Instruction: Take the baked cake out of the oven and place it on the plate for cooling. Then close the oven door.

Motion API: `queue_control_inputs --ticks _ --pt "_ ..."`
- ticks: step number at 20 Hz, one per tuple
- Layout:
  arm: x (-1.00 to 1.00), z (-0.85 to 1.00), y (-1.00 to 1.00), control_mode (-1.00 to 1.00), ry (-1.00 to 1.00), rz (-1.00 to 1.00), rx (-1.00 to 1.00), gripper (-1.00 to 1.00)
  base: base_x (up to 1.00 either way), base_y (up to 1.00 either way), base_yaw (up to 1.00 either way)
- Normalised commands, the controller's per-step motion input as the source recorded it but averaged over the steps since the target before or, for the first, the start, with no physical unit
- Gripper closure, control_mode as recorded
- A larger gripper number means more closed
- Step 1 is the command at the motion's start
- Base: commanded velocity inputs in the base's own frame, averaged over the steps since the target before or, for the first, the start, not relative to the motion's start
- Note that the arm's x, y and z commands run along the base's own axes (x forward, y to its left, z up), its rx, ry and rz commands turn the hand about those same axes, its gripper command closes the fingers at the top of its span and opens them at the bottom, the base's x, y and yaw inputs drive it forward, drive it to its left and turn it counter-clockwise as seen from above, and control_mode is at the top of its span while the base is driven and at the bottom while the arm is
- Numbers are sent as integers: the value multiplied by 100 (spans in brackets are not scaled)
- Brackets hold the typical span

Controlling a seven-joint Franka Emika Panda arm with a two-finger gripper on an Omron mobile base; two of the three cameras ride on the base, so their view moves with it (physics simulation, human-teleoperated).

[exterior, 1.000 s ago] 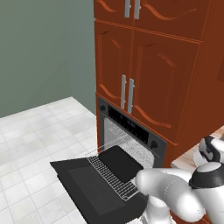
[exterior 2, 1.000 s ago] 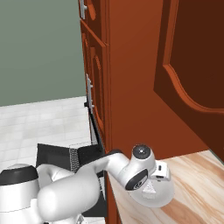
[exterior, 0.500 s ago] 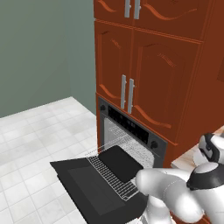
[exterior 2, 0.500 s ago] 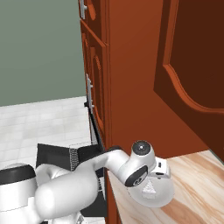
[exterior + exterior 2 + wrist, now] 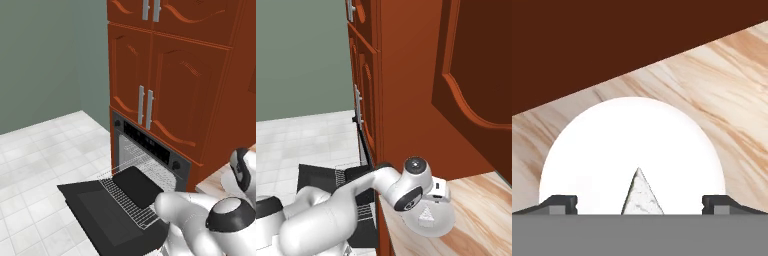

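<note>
Spread wide, the tool hangs over the plate with its two dark fingertips on either side of the baked cake, touching nothing. From the hand view the cake is a pale, speckled wedge lying on the white plate, which rests on the light wooden counter. In the right base view the cake shows as a small pale triangle on the plate, just below the wrist. From the left base view the oven stands open, the oven door folded down flat, a wire rack drawn out over it carrying a flat black tray.
</note>
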Motion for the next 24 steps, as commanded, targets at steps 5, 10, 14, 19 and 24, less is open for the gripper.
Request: queue_control_inputs --ticks 5,10,14,19,24 --pt "-11 29 26 -100 -7 5 -2 -100 0 0 0" --pt "-16 29 26 -100 -4 4 -3 -100 0 0 0" --pt "-16 23 32 -100 -1 2 -7 -100 0 0 0" --pt "-6 19 42 -100 0 0 -5 -100 0 0 0" --pt "-6 18 48 -100 0 0 -1 -100 0 0 0"
